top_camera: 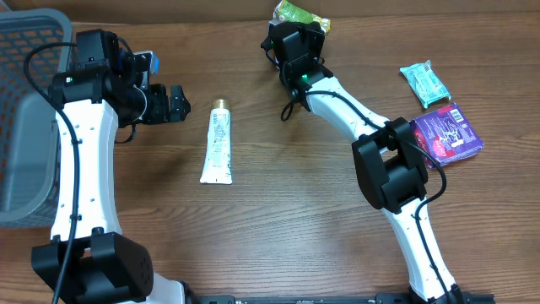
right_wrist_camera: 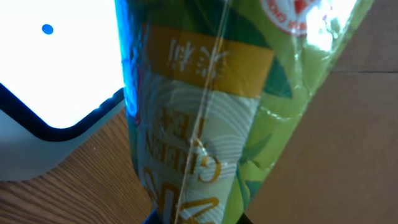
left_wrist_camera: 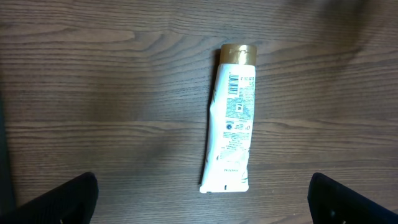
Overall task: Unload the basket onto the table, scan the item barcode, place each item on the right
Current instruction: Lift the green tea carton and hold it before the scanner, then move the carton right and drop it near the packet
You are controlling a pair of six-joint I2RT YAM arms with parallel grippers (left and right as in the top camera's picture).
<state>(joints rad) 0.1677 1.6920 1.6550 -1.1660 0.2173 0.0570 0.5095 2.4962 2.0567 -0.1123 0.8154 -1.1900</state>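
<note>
Right gripper (top_camera: 297, 27) is clamping one green tea packet (right_wrist_camera: 205, 124); left gripper (left_wrist_camera: 205, 202) is hanging wide apart.
Lying on the surface (top_camera: 278, 211): one white tube (top_camera: 218, 143), one teal packet (top_camera: 424, 83), one purple packet (top_camera: 447, 133).

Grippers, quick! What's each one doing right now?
Left gripper: open, holding nothing.
Right gripper: closed on the green tea packet.
</note>
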